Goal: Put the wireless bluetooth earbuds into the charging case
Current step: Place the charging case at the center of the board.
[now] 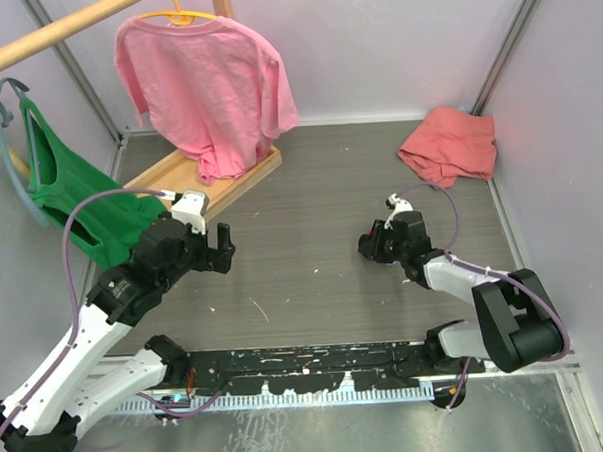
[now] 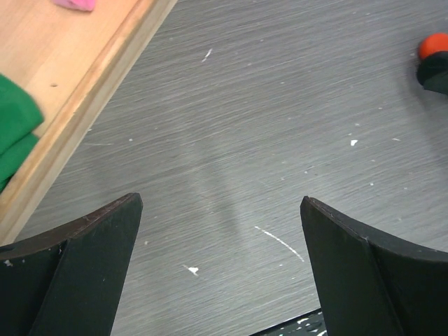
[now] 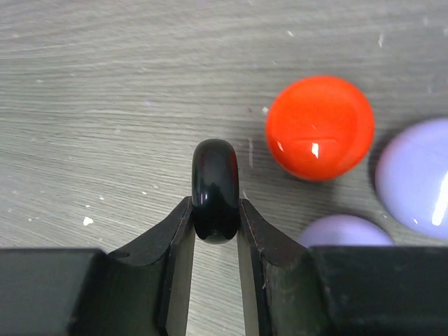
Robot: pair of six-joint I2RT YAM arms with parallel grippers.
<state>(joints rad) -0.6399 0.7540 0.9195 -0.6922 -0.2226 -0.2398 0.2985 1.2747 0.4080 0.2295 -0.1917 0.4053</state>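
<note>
Gloss is what I notice first on the black piece (image 3: pixel 215 168): a small, rounded, hard-looking bit of plastic. I judge it light, stiff and slippery, apt to squirt out if pinched off-centre. My right pincer (image 3: pixel 215 208) holds it on edge, jaws narrowed onto its two flanks, with its rounded end poking past my fingertips over the table (image 3: pixel 105 105). Whether it is an earbud or a case I cannot tell. Just beside it lie an orange-red piece (image 3: pixel 320 128) and two lilac pieces (image 3: pixel 413 178), equally shiny domes, probably best taken across their widest part. The table is grey, streaked and flecked with white. My left pincer (image 2: pixel 224 269) hangs wide and empty near a wooden base (image 2: pixel 63 70). A pink shirt (image 1: pixel 210 85), a green garment (image 1: pixel 75 196) and a red cloth (image 1: pixel 450 144) sit further back.
</note>
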